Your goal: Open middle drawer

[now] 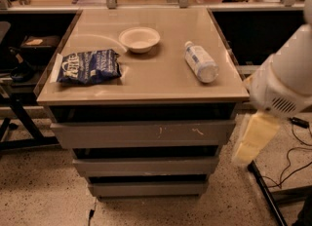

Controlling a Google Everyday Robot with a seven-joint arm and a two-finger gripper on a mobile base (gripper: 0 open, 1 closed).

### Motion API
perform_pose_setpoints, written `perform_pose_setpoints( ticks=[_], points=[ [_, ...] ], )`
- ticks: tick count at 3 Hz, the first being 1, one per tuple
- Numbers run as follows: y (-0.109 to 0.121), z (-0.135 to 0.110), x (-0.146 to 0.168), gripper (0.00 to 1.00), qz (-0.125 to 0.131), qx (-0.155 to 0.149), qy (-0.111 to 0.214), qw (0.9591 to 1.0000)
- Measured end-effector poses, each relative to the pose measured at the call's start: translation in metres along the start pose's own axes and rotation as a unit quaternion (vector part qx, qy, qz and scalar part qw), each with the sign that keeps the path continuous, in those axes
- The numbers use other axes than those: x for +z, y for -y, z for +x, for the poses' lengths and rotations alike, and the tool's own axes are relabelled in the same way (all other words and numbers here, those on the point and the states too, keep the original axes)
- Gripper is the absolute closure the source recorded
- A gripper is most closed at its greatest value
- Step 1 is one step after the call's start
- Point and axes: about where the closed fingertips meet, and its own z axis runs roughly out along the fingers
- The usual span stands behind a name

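Cabinet (229,137): grey, three drawer fronts stacked under a tan tabletop (156,81); seen from the front and above.
Middle drawer (145,165): second front down, plain flat grey with no handle. A dark gap runs above it and another below. No interior shows; it looks shut.
Top drawer (122,133): widest-looking front, with pale scratch marks right of centre.
Bottom drawer (147,188): lowest front, narrowest-looking, just above the floor.
Hand (254,140): pale yellow and blurred, at the right of the view. It hangs below the white arm (285,84), off the cabinet's right side, at about the height of the top and middle drawers. It is apart from the cabinet and touches no drawer.
Hand state: fully apart; nothing is seen in it.
Bowl (139,39): white, upright, at the back centre of the tabletop.
Bottle (201,61): clear plastic, lying on its side on the right half of the tabletop, well apart from the bowl.
Bag (88,66): dark blue snack bag, lying flat near the left edge of the tabletop.
Floor (39,191): speckled, with dark cables (292,164) at the right, below the arm.
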Motion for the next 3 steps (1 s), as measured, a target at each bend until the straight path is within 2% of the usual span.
perform_pose_setpoints(
  ticks=[1, 2, 3],
  points=[
    [-0.029, -0.002, 0.076, 0.0, -0.034, 0.015, -0.007, 0.9993],
    [-0.045, 0.01, 0.095, 0.0, -0.048, 0.017, -0.02, 0.9985],
    [-0.045, 0.01, 0.094, 0.0, -0.048, 0.017, -0.02, 0.9985]
  ],
)
